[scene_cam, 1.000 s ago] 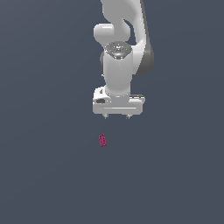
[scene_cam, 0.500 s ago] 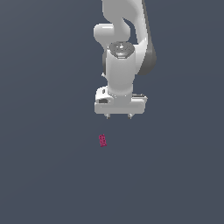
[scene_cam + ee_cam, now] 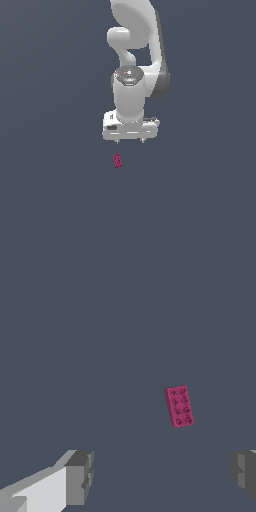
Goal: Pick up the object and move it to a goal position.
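Note:
The object [image 3: 117, 160] is a tiny magenta-red oblong block with two rows of dark studs, lying flat on the dark grey floor. In the wrist view the object [image 3: 179, 406] lies ahead of the fingers, nearer one of them but in line with the gap between them. My white gripper [image 3: 129, 141] hangs above the floor, a little behind the block and toward the exterior view's right. It is open, with nothing between its grey fingertips [image 3: 80, 477].
The white arm [image 3: 136, 60] rises behind the gripper. A plain dark grey floor [image 3: 55, 200] spreads all around, with no other objects or edges in view.
The gripper has dropped slightly and edged toward the exterior view's left, nearer the block. The block has not moved.

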Action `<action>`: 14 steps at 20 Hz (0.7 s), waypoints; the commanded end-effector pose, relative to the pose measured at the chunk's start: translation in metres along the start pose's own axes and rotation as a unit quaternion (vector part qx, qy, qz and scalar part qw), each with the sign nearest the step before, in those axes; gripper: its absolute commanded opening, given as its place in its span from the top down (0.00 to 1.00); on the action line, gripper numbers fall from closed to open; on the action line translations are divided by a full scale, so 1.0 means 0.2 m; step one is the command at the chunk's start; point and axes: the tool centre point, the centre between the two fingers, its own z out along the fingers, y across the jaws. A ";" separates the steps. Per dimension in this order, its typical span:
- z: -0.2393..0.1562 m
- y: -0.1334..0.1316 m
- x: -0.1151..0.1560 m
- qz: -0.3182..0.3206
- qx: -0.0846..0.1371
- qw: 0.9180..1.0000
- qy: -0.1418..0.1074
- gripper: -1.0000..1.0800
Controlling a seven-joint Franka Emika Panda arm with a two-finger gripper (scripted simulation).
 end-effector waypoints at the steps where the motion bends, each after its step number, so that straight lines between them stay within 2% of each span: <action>1: 0.08 0.06 0.02 -0.015 -0.002 1.000 -0.002 0.04; 8: 0.32 0.22 0.05 -0.063 -0.006 0.998 -0.009 0.04; 14: 0.45 0.30 0.06 -0.086 -0.007 0.996 -0.013 0.04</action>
